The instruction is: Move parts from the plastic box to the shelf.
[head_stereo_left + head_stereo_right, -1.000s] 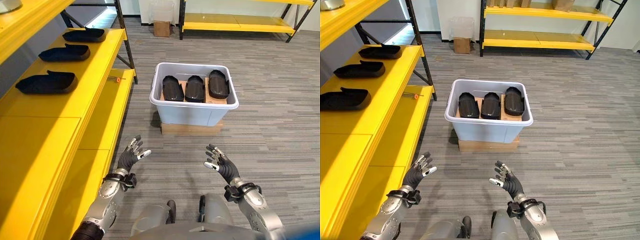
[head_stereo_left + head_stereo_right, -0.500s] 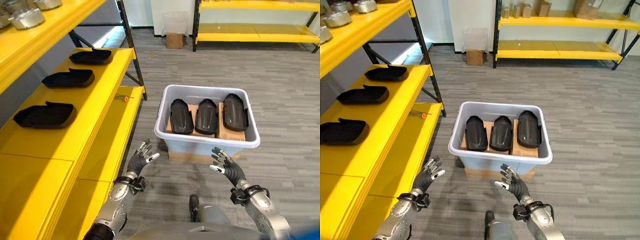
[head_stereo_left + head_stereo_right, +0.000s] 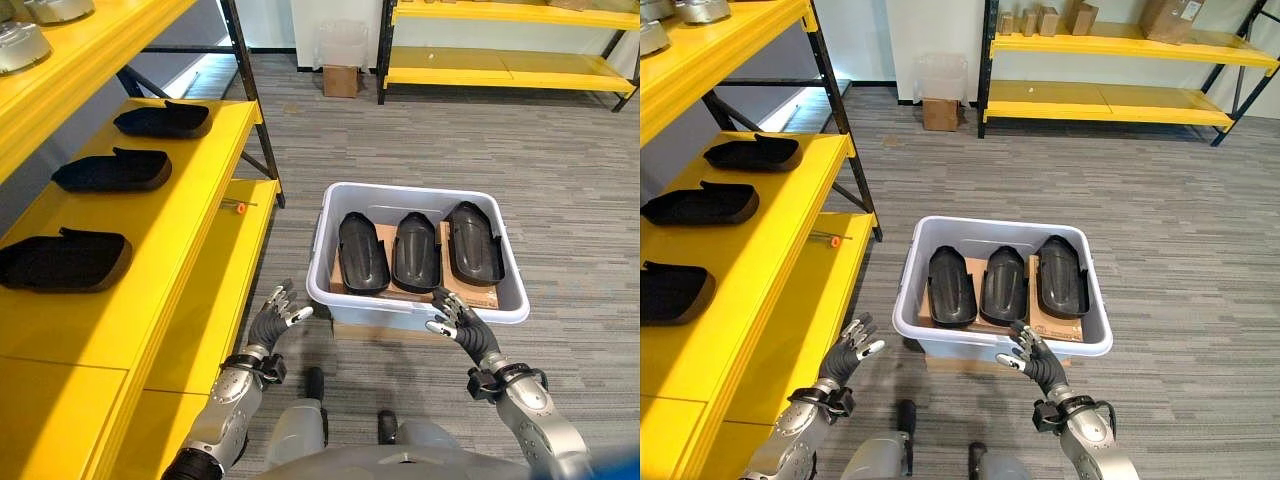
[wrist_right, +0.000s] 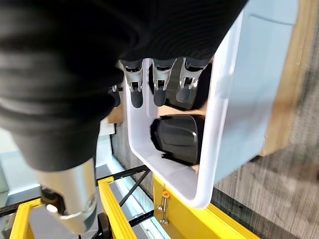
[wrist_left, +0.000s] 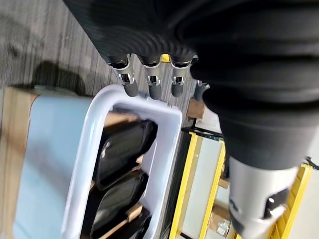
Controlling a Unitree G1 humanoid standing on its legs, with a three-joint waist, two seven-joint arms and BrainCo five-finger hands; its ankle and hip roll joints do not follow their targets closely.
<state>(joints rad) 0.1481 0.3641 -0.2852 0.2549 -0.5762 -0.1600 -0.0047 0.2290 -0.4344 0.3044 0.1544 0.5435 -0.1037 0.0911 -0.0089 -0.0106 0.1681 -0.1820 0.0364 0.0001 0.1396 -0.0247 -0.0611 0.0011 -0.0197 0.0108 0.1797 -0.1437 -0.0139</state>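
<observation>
A pale grey plastic box point(image 3: 415, 305) sits on the floor on a flat cardboard base, holding three black shell-shaped parts point(image 3: 362, 251) point(image 3: 415, 250) point(image 3: 474, 243) side by side. Three more black parts point(image 3: 63, 262) point(image 3: 111, 171) point(image 3: 162, 120) lie in a row on the yellow shelf point(image 3: 160, 225) at my left. My left hand point(image 3: 272, 319) hovers open just left of the box's near corner, holding nothing. My right hand point(image 3: 460, 325) is open at the box's near rim, fingers over its edge point(image 4: 219, 99), with the parts point(image 4: 175, 137) showing past its fingertips point(image 4: 159, 92).
A lower yellow shelf ledge point(image 3: 225, 270) runs between the shelf and the box, with a small orange-tipped tool point(image 3: 240, 207) on it. Black shelf uprights point(image 3: 250, 90) stand behind. Another yellow rack point(image 3: 500, 65) and a small cardboard box point(image 3: 340, 80) are at the far wall.
The camera has moved closer to the box, so it sits nearer and lower in view. Both hands have come up to the box's near edge, staying open.
</observation>
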